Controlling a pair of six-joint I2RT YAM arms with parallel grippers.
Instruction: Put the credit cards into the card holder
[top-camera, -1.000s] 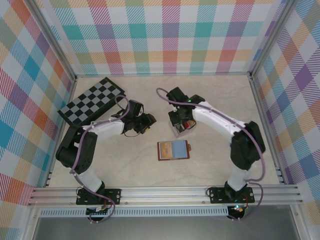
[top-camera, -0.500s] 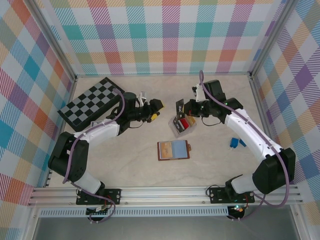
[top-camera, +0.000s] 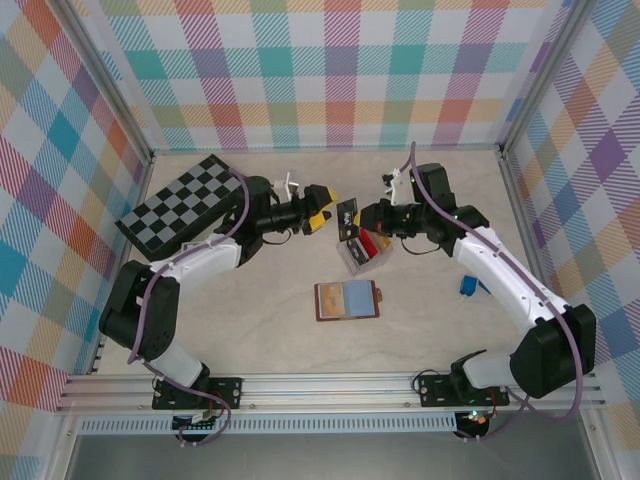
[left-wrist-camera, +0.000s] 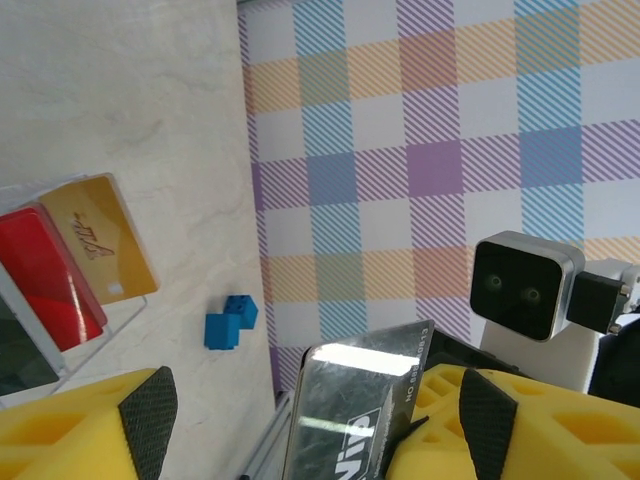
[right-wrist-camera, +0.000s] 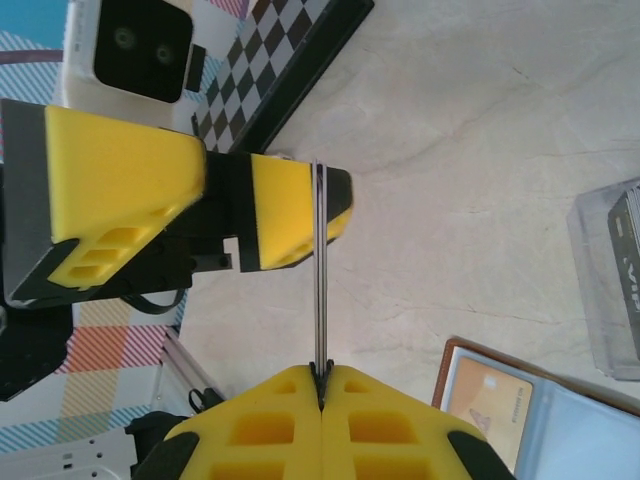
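Observation:
My right gripper is shut on a dark glossy credit card, seen edge-on and held above the table. In the left wrist view that card stands between the wide-apart fingers of my open left gripper, which do not grip it. From above, the left gripper and the right gripper face each other with a gap between their tips just behind the clear tray. A red card and a tan card lie in that tray. The card holder lies open, with cards in its pockets.
A folded checkerboard lies at the back left. Small blue blocks sit by the right arm. Plaid walls and metal rails close in the table on three sides.
The right arm lifted its card higher and turned it. The left gripper moved right to meet it and opened wider.

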